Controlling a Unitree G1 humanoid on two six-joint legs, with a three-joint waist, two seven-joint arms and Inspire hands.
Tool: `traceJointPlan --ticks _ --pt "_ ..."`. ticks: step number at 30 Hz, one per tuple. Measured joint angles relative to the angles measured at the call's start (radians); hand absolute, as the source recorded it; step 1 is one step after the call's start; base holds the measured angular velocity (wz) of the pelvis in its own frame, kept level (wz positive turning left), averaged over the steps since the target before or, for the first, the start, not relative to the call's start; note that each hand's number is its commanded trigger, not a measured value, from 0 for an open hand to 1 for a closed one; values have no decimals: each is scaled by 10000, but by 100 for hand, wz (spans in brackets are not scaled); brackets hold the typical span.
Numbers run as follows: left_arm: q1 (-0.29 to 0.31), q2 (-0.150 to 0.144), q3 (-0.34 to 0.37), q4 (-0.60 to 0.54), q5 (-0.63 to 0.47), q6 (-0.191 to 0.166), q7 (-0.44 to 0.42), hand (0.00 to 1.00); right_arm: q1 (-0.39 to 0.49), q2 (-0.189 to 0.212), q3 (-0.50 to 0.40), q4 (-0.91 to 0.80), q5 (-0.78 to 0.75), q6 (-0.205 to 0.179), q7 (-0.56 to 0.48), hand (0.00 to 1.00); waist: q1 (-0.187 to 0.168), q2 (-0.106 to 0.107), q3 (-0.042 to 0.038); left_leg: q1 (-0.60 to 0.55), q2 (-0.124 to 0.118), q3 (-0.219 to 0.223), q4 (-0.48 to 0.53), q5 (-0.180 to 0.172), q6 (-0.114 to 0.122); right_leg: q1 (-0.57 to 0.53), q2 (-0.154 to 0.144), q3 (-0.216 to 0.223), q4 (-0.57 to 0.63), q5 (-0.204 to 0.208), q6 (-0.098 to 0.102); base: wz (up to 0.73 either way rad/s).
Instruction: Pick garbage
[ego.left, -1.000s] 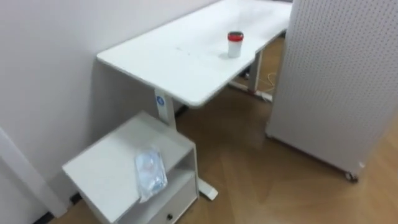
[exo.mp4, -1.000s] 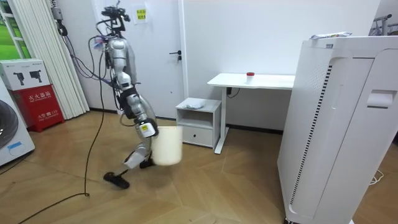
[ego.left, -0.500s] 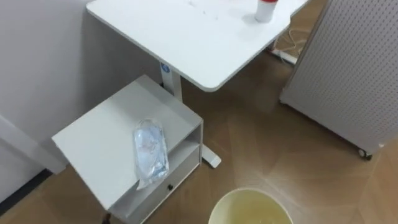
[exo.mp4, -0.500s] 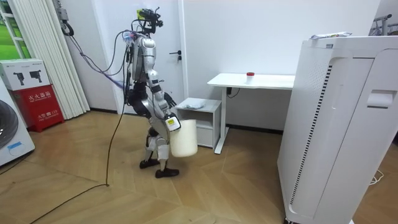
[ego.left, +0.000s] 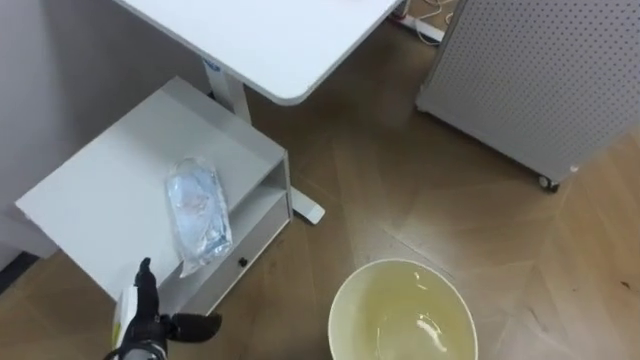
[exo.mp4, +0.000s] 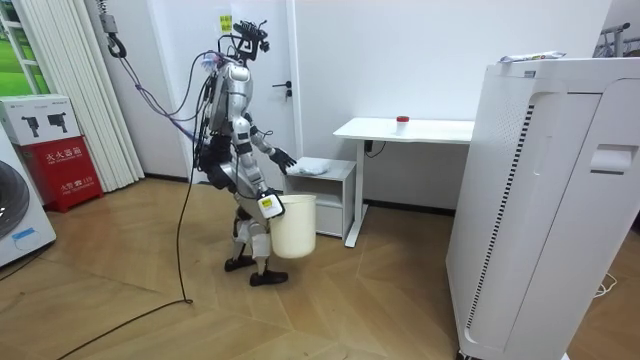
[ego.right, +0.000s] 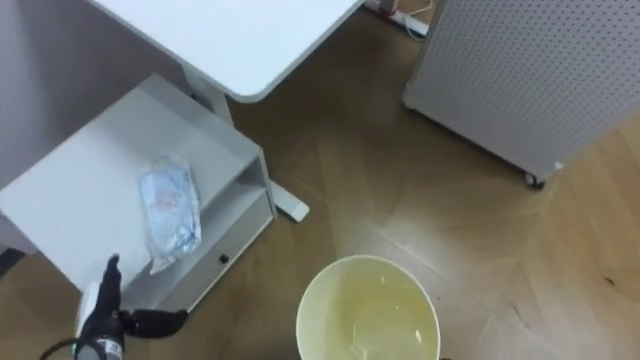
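Observation:
A clear crumpled plastic bag (ego.left: 197, 215) lies on top of a low white cabinet (ego.left: 95, 195), near its front right edge. My left hand (ego.left: 150, 322) comes in from the lower left, open with its fingers straight, a little short of the bag and not touching it. In the room view the same left hand (exo.mp4: 285, 158) reaches out over the cabinet (exo.mp4: 322, 190). A pale yellow bin (ego.left: 345, 300) hangs below me to the right with its mouth up. My right hand (exo.mp4: 267, 204) carries the bin (exo.mp4: 293, 228) by its rim at hip height.
A white desk (ego.left: 270, 40) stands over the cabinet's far side, with a red-capped cup (exo.mp4: 402, 121) on it. A big white perforated unit on castors (ego.left: 540, 80) stands to the right. Bare wooden floor (ego.left: 420, 200) lies between them.
I have stepped up to the cabinet and the view has tipped down. My left hand has risen towards the bag, and the bin shows more fully.

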Motion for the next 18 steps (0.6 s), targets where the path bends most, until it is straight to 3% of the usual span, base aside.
traceJointPlan --ticks 10,18 --pt "-1284 50 -123 -7 -71 -462 924 0 -27 -122 630 -242 241 -25 -97 100 -519 -74 36 -659 53 -31 124 67 -65 -575 39 -47 -20 39 -69 1" --pt "-1353 250 -300 61 -64 -494 1197 0 -29 -124 642 -681 180 1 -230 100 -704 -52 74 -954 65 -133 172 69 -64 -797 49 -142 -58 61 -78 3"
